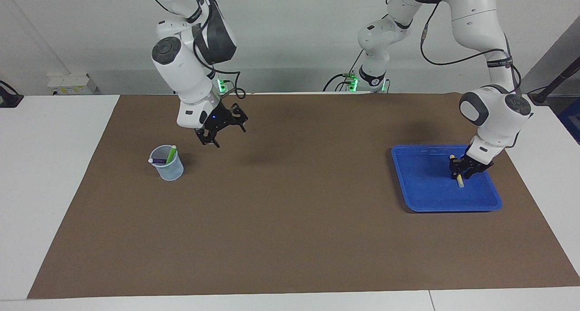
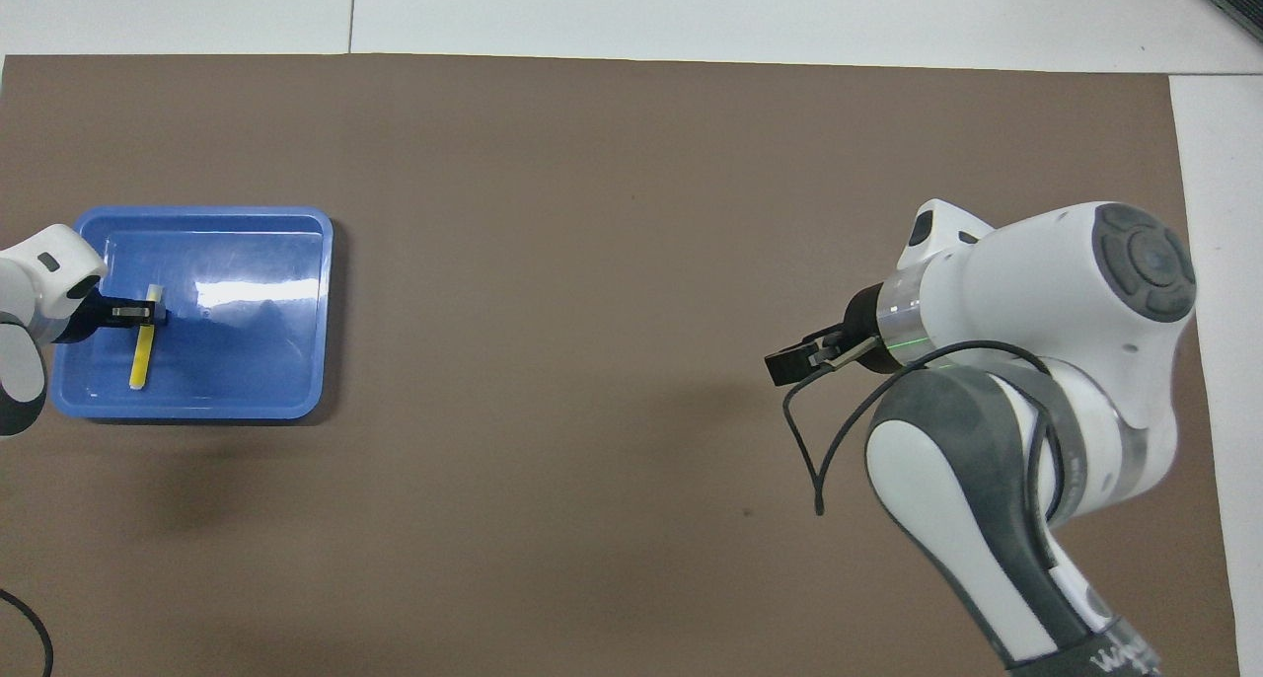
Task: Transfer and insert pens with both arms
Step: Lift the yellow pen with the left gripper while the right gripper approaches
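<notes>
The yellow pen (image 1: 460,180) lies flat in the blue tray (image 1: 426,197) at the left arm's end of the table. My left gripper (image 1: 461,169) is down in the tray, toward one end of that pen; the overhead view shows it (image 2: 146,314) on the pen (image 2: 141,361) too. The purple pen (image 1: 157,160) and the green pen (image 1: 171,155) stand in a small pale blue mesh cup (image 1: 167,168) at the right arm's end. My right gripper (image 1: 223,128) hangs open and empty above the mat beside the cup, toward the table's middle. The right arm hides the cup in the overhead view.
A brown mat (image 1: 290,220) covers most of the white table. The tray (image 2: 247,263) holds only the yellow pen. The right arm's bulky elbow (image 2: 1036,361) fills that end of the overhead view.
</notes>
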### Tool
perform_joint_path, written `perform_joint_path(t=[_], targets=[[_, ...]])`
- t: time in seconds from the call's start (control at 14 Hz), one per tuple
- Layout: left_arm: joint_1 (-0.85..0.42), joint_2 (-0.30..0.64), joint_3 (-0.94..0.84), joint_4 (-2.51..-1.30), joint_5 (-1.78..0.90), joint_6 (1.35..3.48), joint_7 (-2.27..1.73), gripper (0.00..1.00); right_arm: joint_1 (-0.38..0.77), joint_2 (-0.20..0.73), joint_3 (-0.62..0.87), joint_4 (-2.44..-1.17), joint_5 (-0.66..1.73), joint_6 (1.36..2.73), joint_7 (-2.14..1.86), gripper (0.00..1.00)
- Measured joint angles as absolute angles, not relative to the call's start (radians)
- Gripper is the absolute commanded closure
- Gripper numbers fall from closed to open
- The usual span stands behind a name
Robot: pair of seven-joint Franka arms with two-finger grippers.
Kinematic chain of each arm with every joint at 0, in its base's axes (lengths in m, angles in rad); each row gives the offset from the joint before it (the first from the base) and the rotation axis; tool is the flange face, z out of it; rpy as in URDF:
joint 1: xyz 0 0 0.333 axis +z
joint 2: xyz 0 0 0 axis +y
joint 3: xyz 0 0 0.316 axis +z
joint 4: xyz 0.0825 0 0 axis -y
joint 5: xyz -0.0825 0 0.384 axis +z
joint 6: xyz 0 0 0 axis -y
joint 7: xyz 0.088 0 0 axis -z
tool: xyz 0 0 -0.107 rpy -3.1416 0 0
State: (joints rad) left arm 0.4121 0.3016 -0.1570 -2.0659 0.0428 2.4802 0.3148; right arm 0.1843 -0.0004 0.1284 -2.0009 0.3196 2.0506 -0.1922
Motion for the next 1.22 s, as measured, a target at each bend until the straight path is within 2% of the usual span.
perform_joint_path(t=[0.21,0.5,0.93,1.07,1.22], targets=[[0.412,0.300,-0.163,-2.066,0.043,2.481,0.315,1.00,0.265,0.000,0.131,-2.001,0.404,2.117,0.031,0.00],[0.409,0.301,-0.165,-2.057,0.043,2.453,0.274,1.00,0.317,0.016,0.131,-2.004,0.555,2.227,0.206,0.00],[0.315,0.274,-0.184,-1.908,0.013,2.157,-0.013,1.00,0.436,0.067,0.131,-2.006,0.694,2.453,0.425,0.00],[0.287,0.239,-0.184,-1.896,-0.076,2.112,-0.142,1.00,0.485,0.089,0.132,-2.006,0.720,2.535,0.485,0.00],[0.257,0.201,-0.185,-1.896,-0.148,2.086,-0.309,1.00,0.510,0.098,0.132,-2.006,0.726,2.549,0.500,0.00]])
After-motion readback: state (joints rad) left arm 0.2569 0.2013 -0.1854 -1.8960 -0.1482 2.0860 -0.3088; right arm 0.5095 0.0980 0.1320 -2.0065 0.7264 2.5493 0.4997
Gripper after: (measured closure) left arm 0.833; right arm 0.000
